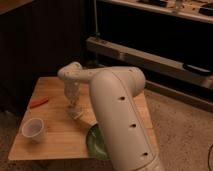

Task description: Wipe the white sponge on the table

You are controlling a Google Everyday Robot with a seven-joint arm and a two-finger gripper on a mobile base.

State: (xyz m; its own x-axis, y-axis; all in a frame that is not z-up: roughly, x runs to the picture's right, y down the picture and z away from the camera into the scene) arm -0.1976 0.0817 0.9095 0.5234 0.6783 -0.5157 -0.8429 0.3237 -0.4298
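The small light wooden table [55, 140] fills the lower left of the camera view. My white arm reaches from the lower right over it, and my gripper [74, 108] points down at the middle of the table top. A small pale flat shape under the gripper, touching the table, looks like the white sponge [77, 114]; the gripper hides most of it.
A translucent white cup [34, 129] stands near the table's front left. A thin red object [38, 103] lies at the left edge. A green bowl [96, 143] sits at the front edge, partly behind my arm. Dark shelving stands behind the table.
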